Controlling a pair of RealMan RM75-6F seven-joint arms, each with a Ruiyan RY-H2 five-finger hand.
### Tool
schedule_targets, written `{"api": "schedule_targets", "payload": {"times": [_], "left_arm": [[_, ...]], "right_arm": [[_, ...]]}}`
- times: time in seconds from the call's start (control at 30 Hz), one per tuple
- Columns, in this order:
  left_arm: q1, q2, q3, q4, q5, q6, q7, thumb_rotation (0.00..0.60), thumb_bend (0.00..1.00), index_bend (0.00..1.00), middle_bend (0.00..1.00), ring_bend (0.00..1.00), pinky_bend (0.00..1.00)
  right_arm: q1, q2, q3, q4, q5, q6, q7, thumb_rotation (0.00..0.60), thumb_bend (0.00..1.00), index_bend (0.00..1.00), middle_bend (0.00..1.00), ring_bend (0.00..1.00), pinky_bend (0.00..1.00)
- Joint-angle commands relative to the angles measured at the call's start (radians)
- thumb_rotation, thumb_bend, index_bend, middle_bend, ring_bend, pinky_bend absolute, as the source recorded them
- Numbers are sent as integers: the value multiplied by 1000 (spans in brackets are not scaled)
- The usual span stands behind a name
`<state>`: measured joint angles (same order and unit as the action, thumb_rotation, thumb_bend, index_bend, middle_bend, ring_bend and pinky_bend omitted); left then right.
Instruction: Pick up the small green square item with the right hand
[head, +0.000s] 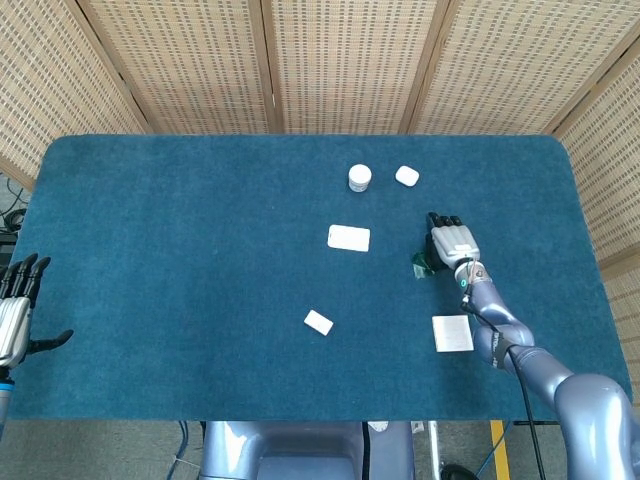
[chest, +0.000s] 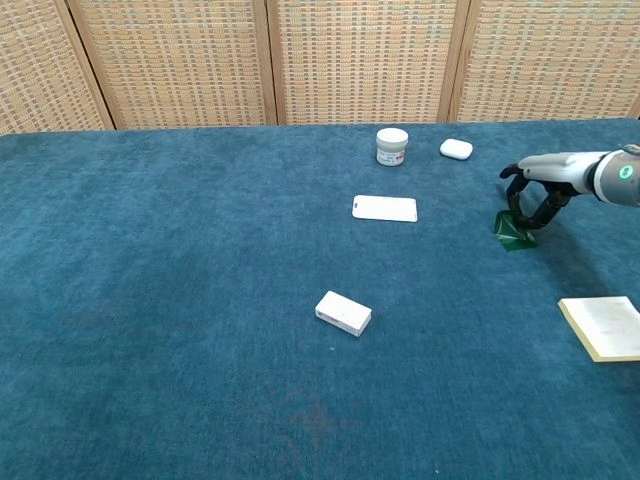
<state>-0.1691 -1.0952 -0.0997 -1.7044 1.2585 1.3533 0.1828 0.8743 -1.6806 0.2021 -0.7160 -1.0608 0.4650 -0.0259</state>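
The small green square item (chest: 512, 232) lies right of the table's centre, and shows again as the green item (head: 422, 263) in the head view. It stands tilted, one edge lifted off the blue cloth. My right hand (chest: 533, 193) arches over it with its fingertips (chest: 519, 212) curled down onto the raised edge, gripping it. In the head view the right hand (head: 452, 241) covers the item's right part. My left hand (head: 14, 317) hangs off the table's near left corner, fingers spread, holding nothing.
A white jar (chest: 392, 146) and a white rounded case (chest: 456, 149) stand behind the hand. A flat white card (chest: 384, 208) lies to its left. A small white box (chest: 343, 313) sits mid-table. A pale notepad (chest: 604, 326) lies near the right front.
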Motion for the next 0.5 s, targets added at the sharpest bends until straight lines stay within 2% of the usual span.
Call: {"api": "schedule_targets", "payload": {"times": [0.03,0.13,0.27,0.37,0.5], "left_arm": [[0,3,2,-1,5,-2,-6,600,0,0,0,0,0],[1,10,6,-5,15,-2,-17,600,0,0,0,0,0],[7,22,15,-12,42,6,-38,600,0,0,0,0,0],[14,29,25,-16,66,14,-55,600,0,0,0,0,0],[25,37,40,-19,102,31,-73,600,0,0,0,0,0]], "right_arm": [[-65,94,-12,-178,-90,120,68,600,622,683,0,0,0],[-141,199,-44,-360,-191,261,116,600,622,686,0,0,0],[-280,360,-124,-596,-359,514,168,600,622,688,0,0,0],[-385,452,-192,-691,-473,698,186,600,620,688,0,0,0],[-502,532,-267,-733,-591,897,194,600,620,688,0,0,0]]}}
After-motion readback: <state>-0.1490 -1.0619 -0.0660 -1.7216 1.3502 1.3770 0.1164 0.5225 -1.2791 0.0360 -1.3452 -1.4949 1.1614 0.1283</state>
